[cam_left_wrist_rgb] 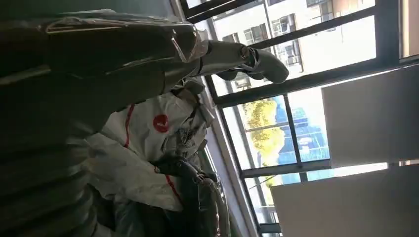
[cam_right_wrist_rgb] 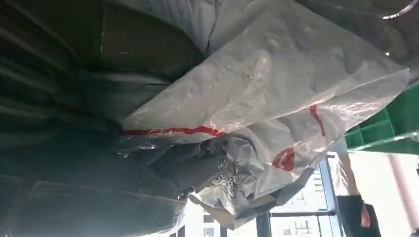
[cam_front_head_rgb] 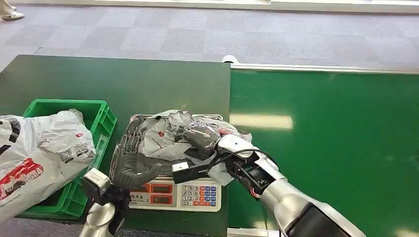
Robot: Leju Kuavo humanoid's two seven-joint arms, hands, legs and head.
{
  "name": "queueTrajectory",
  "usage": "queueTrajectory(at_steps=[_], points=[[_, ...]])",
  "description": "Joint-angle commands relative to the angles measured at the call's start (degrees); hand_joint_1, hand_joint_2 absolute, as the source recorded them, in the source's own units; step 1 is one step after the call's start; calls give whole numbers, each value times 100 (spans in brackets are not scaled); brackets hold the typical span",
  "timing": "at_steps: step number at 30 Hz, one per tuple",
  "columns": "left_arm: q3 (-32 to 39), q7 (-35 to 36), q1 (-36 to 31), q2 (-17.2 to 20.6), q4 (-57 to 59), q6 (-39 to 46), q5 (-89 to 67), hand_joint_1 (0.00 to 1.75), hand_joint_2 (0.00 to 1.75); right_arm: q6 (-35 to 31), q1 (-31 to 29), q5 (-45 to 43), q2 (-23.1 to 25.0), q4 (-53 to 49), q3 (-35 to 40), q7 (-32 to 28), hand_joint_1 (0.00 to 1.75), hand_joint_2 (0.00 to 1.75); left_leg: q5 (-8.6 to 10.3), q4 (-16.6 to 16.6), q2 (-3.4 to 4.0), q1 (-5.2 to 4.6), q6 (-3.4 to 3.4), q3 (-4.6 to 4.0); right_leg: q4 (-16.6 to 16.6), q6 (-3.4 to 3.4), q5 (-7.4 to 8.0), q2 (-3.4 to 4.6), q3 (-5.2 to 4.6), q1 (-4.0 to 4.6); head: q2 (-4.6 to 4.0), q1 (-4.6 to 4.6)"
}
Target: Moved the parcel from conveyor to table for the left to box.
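head view: parcel, grey crumpled bag, lying on scale on desk. right hand grips it from above; left hand cups its near side, fingers spread. step: handover. next: left hand lifts parcel to green crate.

Head view: evenly lit and sharp; a pale rectangular glare patch lies on the green conveyor belt.
Left wrist view: strongly backlit by bright windows, the near hand dark and soft (almost a silhouette).
Right wrist view: the parcel shines with crinkled highlights; near surfaces murky, blurred.
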Motion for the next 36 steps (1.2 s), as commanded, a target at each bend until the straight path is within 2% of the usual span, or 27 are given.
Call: queueTrajectory(at_steps=[1, 2, 8, 14, 16, 20, 25, 29, 36], points=[[-39, 47, -165, 31, 366, -33, -14, 0, 175, 247, -31, 194, 150, 669, 31, 416, 28, 175, 2, -3, -5, -3, 7, 4, -2, -4, -1, -7, 5, -2, 0, 0], [-31, 48, -158, 27, 360, -33, -14, 0, 175, 215, -40, 234, 147, 671, 36, 438, 0, 175, 6, -9, -11, -5, 12, 5, -6, -7, 2, -15, 8, -2, 0, 0], [-21, 60, -140, 10, 370, -45, -23, 0, 175, -39, 20, -23, 139, 552, -406, 386, 0, 175, 8, -9, -13, -6, 13, 6, -6, -9, 2, -17, 9, -3, 0, 0], [-24, 60, -122, 13, 370, -44, -23, 0, 175, -62, 32, -44, 145, 520, -447, 367, 0, 175, 5, -9, -7, -6, 13, 9, -5, -8, 1, -11, 11, -3, 0, 0], [-9, 60, -79, 31, 303, -41, -23, 0, 175, -355, 71, 99, 145, 369, -464, 370, 0, 175, 6, -8, -9, -6, 14, 7, -6, -8, 2, -13, 9, -3, 0, 0], [75, 65, -38, 7, 236, -29, -33, 0, 175, -409, 262, 10, 104, -275, -801, 206, 0, 175, 2, -4, 1, -4, 9, 5, -1, -6, 1, -1, 5, -2, 0, 0], [28, 106, -83, -22, 258, 0, -104, 0, 175, -60, 946, -268, -144, -1663, -1129, -23, 0, 175, 2, -4, -6, -2, 9, 5, -4, -5, 0, -8, 8, 0, 0, 0], [33, 120, -104, -44, 248, 18, -119, 0, 175, -10, 1138, -332, -187, -1948, -1186, -45, 0, 175, 3, -4, -12, -3, 12, 2, -4, -6, -1, -15, 7, 0, 0, 0], [76, 140, -123, -87, 226, 34, -130, 0, 175, -36, 1594, -870, -298, -2669, -1828, -375, 0, 175, 7, -5, -16, -4, 15, -3, -4, -8, 2, -21, 3, -1, 0, 0]])
